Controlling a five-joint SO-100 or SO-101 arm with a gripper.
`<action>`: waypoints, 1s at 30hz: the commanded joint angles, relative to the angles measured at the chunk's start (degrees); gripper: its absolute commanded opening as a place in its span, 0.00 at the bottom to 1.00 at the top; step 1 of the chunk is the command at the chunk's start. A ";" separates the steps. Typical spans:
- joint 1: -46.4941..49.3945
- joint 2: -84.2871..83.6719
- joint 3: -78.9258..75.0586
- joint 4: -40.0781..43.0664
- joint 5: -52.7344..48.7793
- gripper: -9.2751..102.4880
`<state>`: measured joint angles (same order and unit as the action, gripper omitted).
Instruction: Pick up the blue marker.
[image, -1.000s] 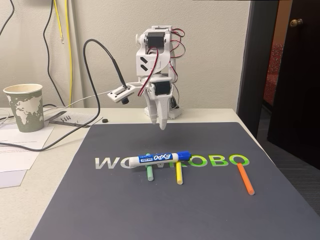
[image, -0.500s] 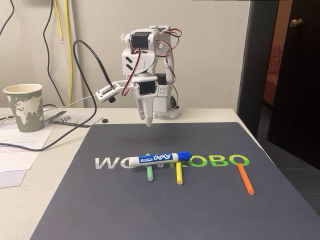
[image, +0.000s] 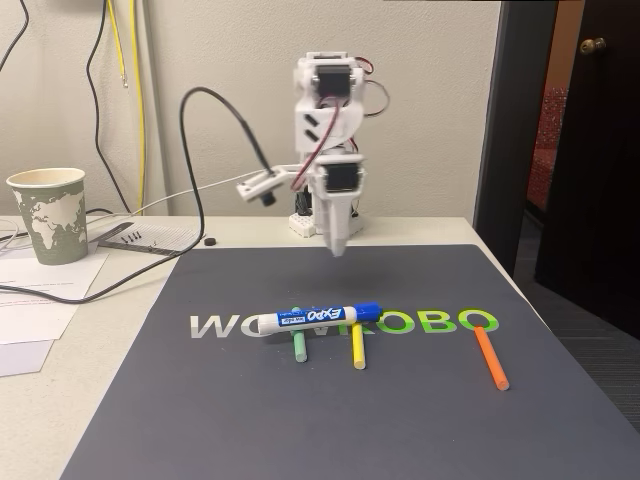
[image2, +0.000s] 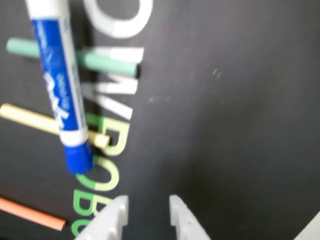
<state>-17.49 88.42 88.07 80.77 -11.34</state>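
Note:
The blue marker (image: 315, 316) lies crosswise on the dark mat (image: 300, 430), resting over a green stick (image: 298, 346) and a yellow stick (image: 357, 349). My gripper (image: 338, 250) hangs point-down above the mat's far edge, behind the marker and slightly to its right, holding nothing. In the wrist view the marker (image2: 60, 85) runs down the upper left, blue cap toward me. My gripper (image2: 148, 205) sits at the bottom edge, right of the cap, its jaws a narrow gap apart with bare mat between them.
An orange stick (image: 490, 357) lies on the mat's right side. A paper cup (image: 48, 215), papers and black cables (image: 150, 262) occupy the table at left. A dark door (image: 590, 150) stands at right. The mat's near half is bare.
The arm swung left, then back to the right, and the gripper now hangs further right than before. The marker and sticks have not moved.

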 joint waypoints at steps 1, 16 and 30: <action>-2.29 2.29 -2.46 -1.32 1.76 0.17; -8.88 -2.02 -2.46 -7.47 3.34 0.19; -9.14 -5.62 -2.55 -7.21 0.35 0.31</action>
<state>-26.28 82.27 87.80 73.04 -10.11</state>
